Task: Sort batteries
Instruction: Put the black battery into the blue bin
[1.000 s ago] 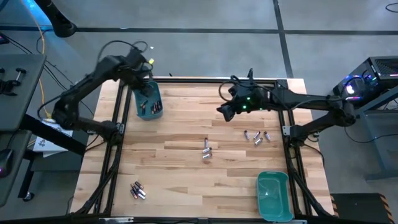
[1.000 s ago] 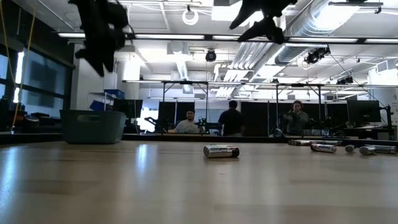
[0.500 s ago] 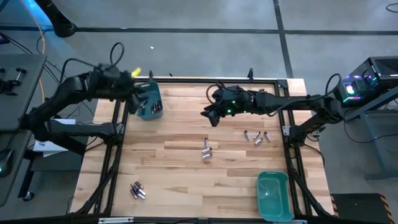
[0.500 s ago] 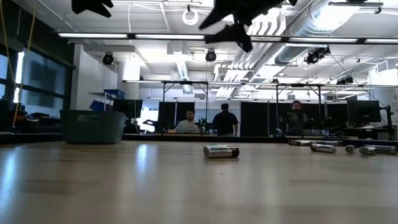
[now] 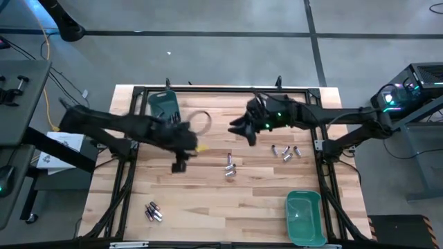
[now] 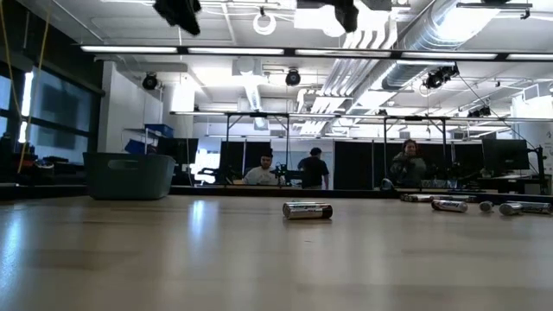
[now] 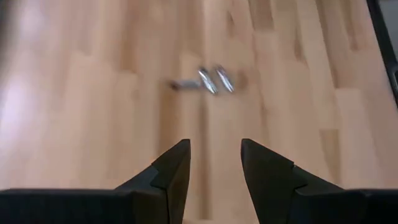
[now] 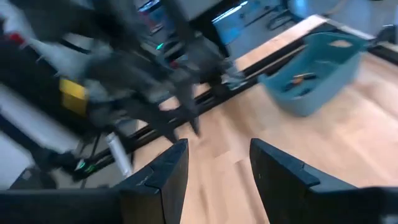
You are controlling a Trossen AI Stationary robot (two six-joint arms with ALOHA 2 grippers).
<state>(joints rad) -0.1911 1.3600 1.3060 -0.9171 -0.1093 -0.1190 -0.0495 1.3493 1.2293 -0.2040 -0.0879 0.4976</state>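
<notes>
- Left gripper [image 5: 179, 164]: above the light wooden table [image 5: 208, 200], fingers [image 7: 171, 171] apart, nothing between them.
- Right gripper [image 5: 243, 133]: above the table's far half, fingers [image 8: 165, 168] apart and empty.
- Small silvery cylindrical batteries [image 5: 230, 166]: a loose cluster just beside the left gripper, toward the right arm, with open wood between.
- A second battery group [image 5: 286, 151] lies near the right gripper; a third group [image 5: 153, 211], dark with reddish marks, lies well apart at the near edge.
- Teal rectangular plastic bin [image 5: 165, 108]: beyond the left gripper, at the far edge; probably holding cells, though blurred in the right wrist view [image 8: 314, 68].
- Second teal bin [image 5: 305, 218]: at the near right corner.
- Low view: several batteries lying on their sides [image 6: 308, 210], and people [image 6: 314, 169] in the room behind.
</notes>
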